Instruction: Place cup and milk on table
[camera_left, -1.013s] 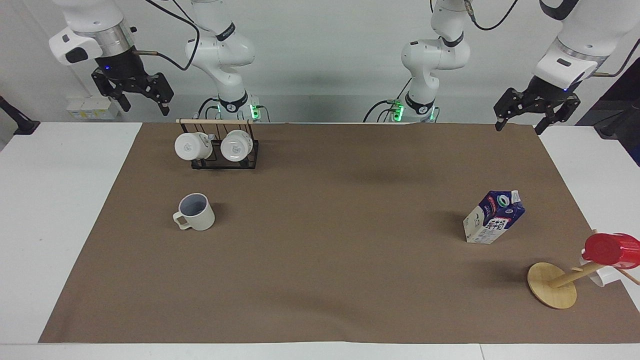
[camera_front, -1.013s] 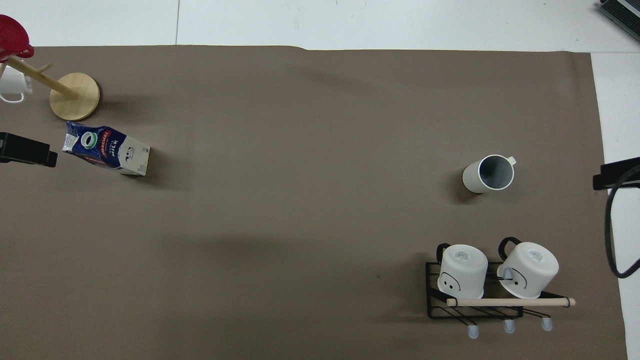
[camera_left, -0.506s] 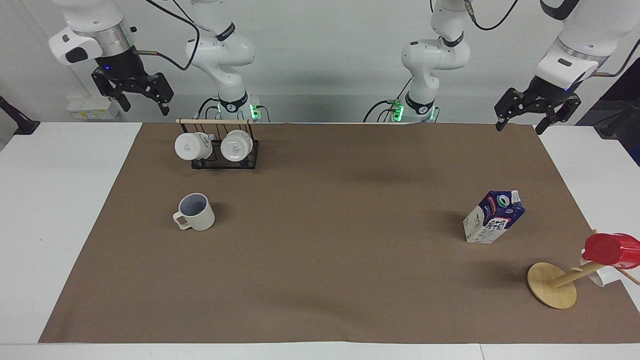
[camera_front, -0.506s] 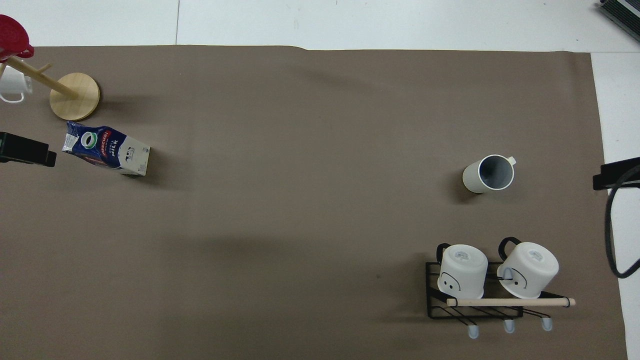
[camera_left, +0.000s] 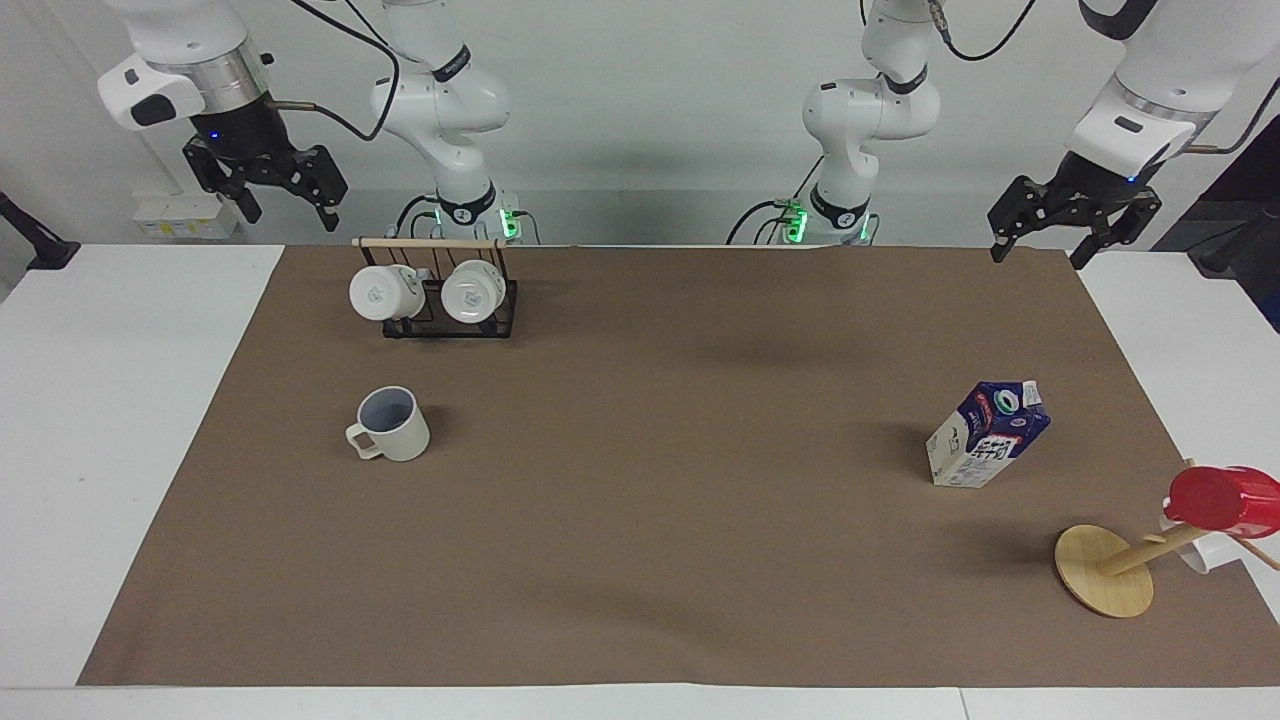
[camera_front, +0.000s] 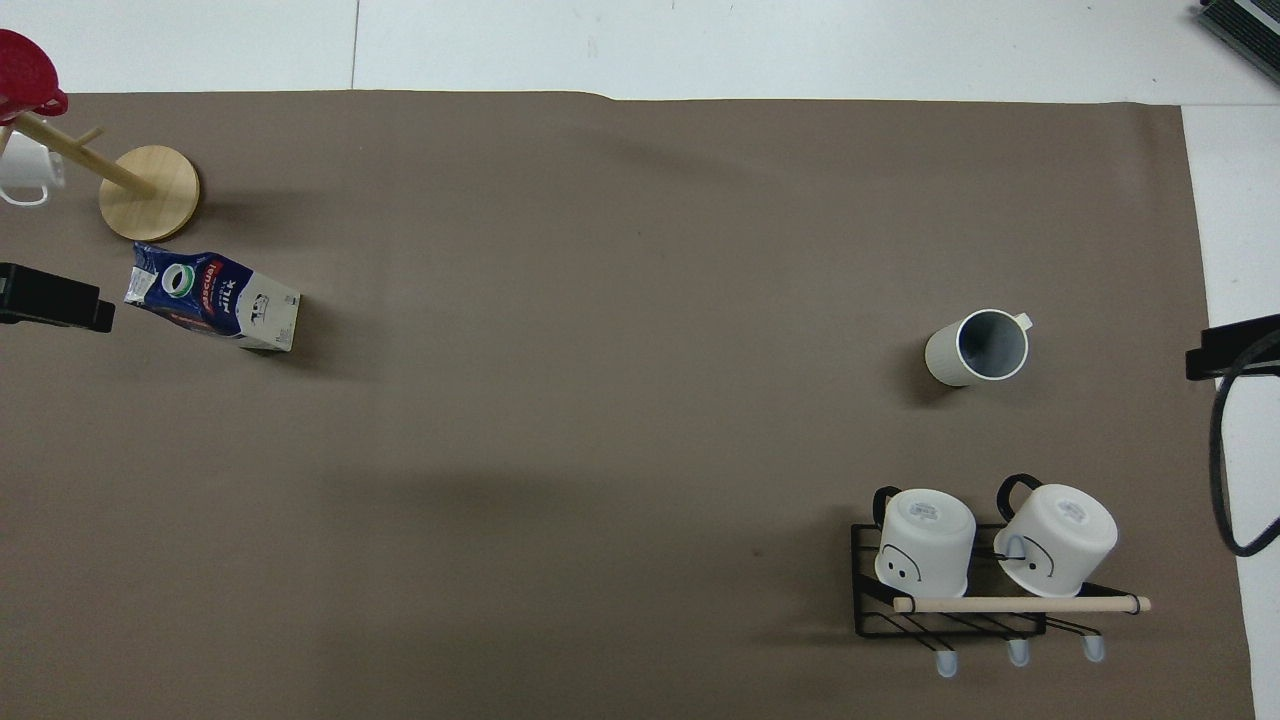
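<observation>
1. Facing view: the cup (camera_left: 392, 424) stands upright on the brown mat of the table (camera_left: 640, 600), toward the right arm's end, farther from the robots than the black rack (camera_left: 447, 300) holding two white mugs (camera_left: 385, 291).
2. Facing view: the milk (camera_left: 988, 434) stands on the mat toward the left arm's end, nearer the robots than the wooden cup stand (camera_left: 1105, 570) carrying a red cup (camera_left: 1222, 500).
3. Facing view: the right gripper (camera_left: 288, 207) hangs raised over the table's edge with its fingers spread apart; the left gripper (camera_left: 1037, 252) hangs over the mat's corner, fingers likewise apart. Both are empty.
4. Overhead view: cup (camera_front: 978, 347) and milk (camera_front: 212, 309) sit well apart at the mat's two ends; only dark gripper tips show at the frame edges.
</observation>
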